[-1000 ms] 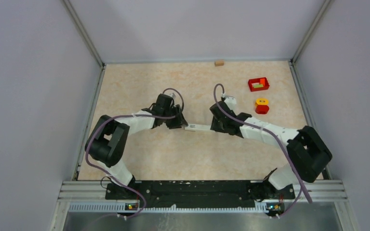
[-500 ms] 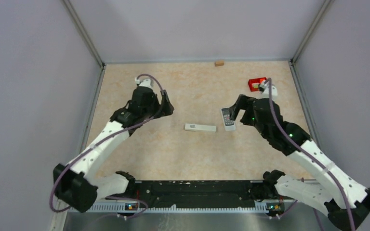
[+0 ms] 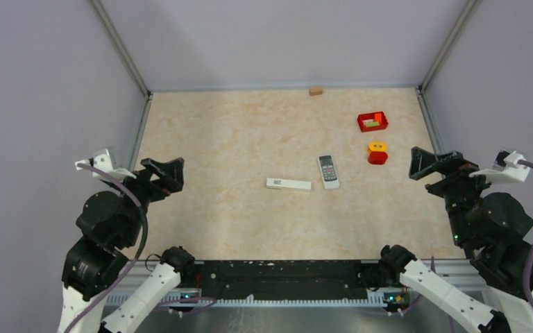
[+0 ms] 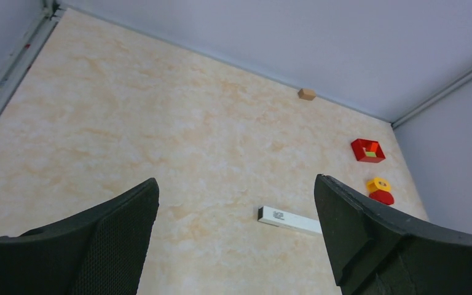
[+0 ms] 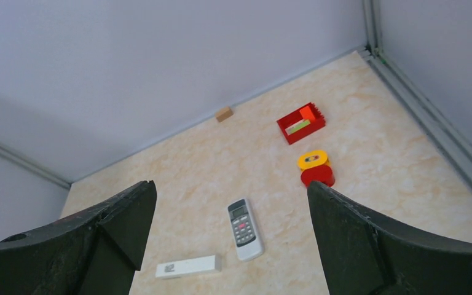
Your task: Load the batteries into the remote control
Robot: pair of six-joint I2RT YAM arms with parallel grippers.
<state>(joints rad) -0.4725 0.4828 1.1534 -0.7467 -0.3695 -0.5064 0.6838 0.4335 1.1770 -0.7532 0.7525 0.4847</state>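
The remote control (image 3: 328, 171) lies face up on the table, its dark screen toward the back wall; the right wrist view shows the remote control (image 5: 244, 228) between and beyond my fingers. No batteries show in any view. My left gripper (image 3: 163, 173) is raised at the table's left edge, open and empty, far from the remote. My right gripper (image 3: 434, 163) hangs raised at the right edge, also open and empty. In the left wrist view the left gripper (image 4: 235, 181) stands wide, and the remote is hidden behind its right finger. The right gripper (image 5: 231, 184) is equally wide.
A long plain white bar (image 3: 289, 184) with a small label lies just left of the remote. A red tray (image 3: 373, 121) and a yellow-topped red piece (image 3: 377, 152) sit at the back right. A small wooden block (image 3: 315, 90) rests against the back wall.
Both arms pulled back from the table's middle to its left and right edges and rose. Both grippers opened. The remote now lies free on the table beside the white bar.
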